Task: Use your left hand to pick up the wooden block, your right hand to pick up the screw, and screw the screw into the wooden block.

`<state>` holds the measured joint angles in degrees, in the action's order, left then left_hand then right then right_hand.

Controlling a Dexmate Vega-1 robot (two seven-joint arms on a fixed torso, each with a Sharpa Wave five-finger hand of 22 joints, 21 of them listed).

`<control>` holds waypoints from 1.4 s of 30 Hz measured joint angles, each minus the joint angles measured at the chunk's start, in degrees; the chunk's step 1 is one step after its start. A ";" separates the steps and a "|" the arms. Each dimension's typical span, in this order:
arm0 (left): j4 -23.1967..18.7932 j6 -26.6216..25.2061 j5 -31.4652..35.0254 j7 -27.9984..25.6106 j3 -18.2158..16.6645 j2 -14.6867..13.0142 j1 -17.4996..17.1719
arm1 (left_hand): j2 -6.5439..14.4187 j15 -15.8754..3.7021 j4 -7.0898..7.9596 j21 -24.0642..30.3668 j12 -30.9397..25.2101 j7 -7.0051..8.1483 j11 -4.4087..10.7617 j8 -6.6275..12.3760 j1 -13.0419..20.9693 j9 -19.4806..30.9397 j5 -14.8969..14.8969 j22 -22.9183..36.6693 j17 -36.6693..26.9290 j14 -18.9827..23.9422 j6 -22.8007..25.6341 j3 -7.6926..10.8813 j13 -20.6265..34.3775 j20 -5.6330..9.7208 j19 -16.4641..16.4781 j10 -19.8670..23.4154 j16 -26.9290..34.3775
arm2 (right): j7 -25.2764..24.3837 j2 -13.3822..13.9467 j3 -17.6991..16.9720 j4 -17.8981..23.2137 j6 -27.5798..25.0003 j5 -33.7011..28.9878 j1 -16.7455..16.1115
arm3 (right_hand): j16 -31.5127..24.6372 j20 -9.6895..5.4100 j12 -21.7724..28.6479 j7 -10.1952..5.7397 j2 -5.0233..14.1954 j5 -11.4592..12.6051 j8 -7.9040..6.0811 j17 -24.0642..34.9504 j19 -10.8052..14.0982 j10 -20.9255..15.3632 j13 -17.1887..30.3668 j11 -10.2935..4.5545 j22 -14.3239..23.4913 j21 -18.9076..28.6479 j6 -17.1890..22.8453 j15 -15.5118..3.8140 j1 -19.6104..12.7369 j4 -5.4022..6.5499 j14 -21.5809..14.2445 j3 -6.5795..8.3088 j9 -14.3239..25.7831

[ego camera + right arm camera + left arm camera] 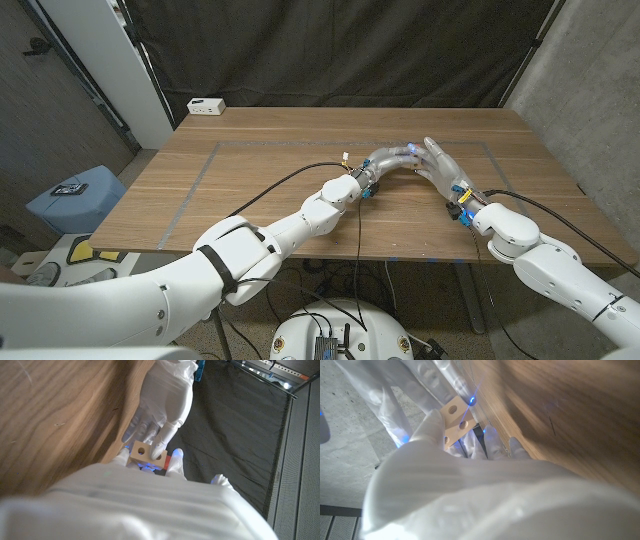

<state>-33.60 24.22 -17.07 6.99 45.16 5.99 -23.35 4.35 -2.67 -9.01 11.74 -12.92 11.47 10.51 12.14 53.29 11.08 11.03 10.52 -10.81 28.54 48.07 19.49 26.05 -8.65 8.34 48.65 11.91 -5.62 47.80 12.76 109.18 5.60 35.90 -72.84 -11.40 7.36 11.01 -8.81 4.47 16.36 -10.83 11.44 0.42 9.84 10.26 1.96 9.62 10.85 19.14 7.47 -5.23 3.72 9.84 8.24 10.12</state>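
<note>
Meeting above the wooden table, the left hand and right hand come fingertip to fingertip. The left hand's fingers clamp the wooden block, held by that hand alone. Whether the right hand's fingers grip a screw, I cannot tell
</note>
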 measured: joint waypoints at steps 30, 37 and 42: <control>1.12 0.46 0.46 0.19 0.05 0.06 0.69 | 0.60 -0.17 -0.26 0.00 1.45 -0.45 1.11 -0.72 0.60 0.02 -0.05 0.00 0.01 -0.60 -0.45 0.26 0.00 -0.02 -0.03 -0.47 0.00 | -2.56 0.65 -2.34 1.20 -0.44 -0.64 -1.16 | 0.00 0.23 0.00 0.05 0.00 0.00 0.00 0.02 -0.22 -0.01 0.12 -0.01 0.01 0.00 -0.06 0.00 0.00 0.00 0.00 0.00 0.00; 2.08 0.86 0.46 0.28 0.05 0.44 1.05 | 0.60 -0.02 -0.47 0.00 1.56 -1.06 1.40 -0.75 0.60 0.01 0.23 0.00 0.02 -1.05 -1.05 0.48 0.00 -0.03 -0.03 -0.76 0.00 | -2.76 0.82 -2.81 1.20 -0.95 -0.65 -1.26 | 0.00 0.23 0.00 0.52 0.00 0.00 0.28 0.02 -0.22 -0.01 0.12 0.00 0.01 0.00 -0.54 0.00 0.00 0.00 0.00 0.00 0.00; 2.73 1.12 0.47 0.38 0.05 0.71 1.30 | 0.60 -0.02 -0.71 0.00 1.66 -1.07 1.71 -0.87 0.60 0.01 0.23 0.00 0.05 -1.05 -1.06 0.71 0.00 -0.03 -0.03 -1.07 0.00 | -2.80 0.89 -3.09 1.18 -1.27 -0.62 -1.28 | 0.00 0.23 0.00 0.92 0.00 0.00 0.52 0.02 -0.22 -0.01 0.11 0.00 0.01 0.00 -1.22 0.00 0.00 0.00 0.00 0.00 0.00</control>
<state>-30.87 25.34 -16.60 7.37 45.21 6.70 -22.06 4.95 -2.69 -9.71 11.74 -11.27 10.40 12.22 11.27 53.89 11.09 11.26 10.52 -10.76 27.49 47.01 20.21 26.04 -8.68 8.31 47.58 11.91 -8.41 48.69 9.66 110.36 4.34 35.28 -74.11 -11.40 7.59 11.02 -7.88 4.47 16.36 -10.32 11.45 0.20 9.83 10.37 1.96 9.63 10.86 17.92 7.47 -5.23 3.72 9.84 8.24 10.12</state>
